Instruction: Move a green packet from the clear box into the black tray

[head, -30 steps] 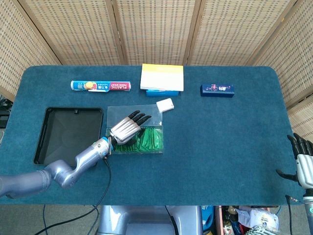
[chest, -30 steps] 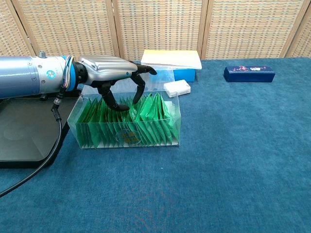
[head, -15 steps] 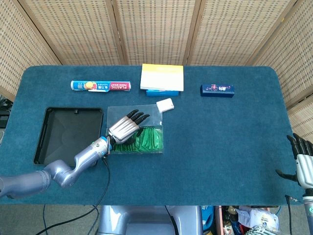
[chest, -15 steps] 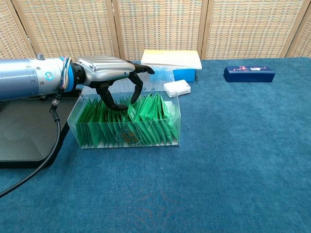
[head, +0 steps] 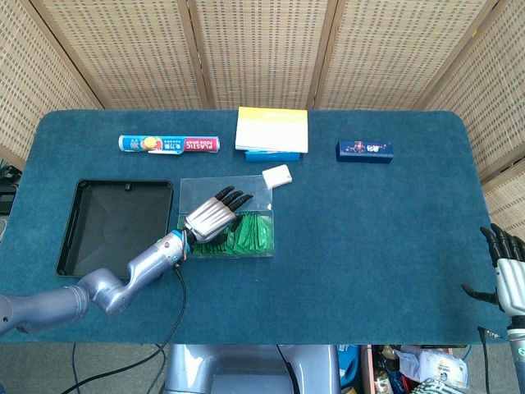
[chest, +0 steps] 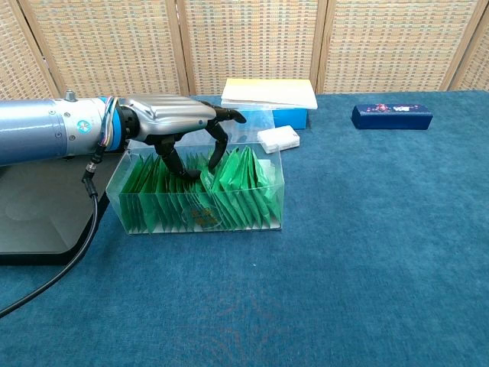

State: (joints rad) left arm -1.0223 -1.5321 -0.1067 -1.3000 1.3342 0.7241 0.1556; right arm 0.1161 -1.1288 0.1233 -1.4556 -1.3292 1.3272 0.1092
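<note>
Even, bright, diffuse light in both views; colours saturated, no dim corners. Shadows soft and short: faint one under left hand [chest: 172, 122] and forearm, thin dark edge beneath clear box [chest: 199, 200]. Mild sheen on box walls and silver hand shell. Both views sharp; head view slightly coarser, fine detail small. No motion blur, no obvious edge distortion.

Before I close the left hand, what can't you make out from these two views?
- Whether the left hand pinches a green packet: head view, the hand's back covers its fingertips; chest view, they dip among the packets in the clear plastic box.
- Black tray: chest view, cut by the left edge.
- Right hand: head view, cut by the right edge; absent from chest view.
</note>
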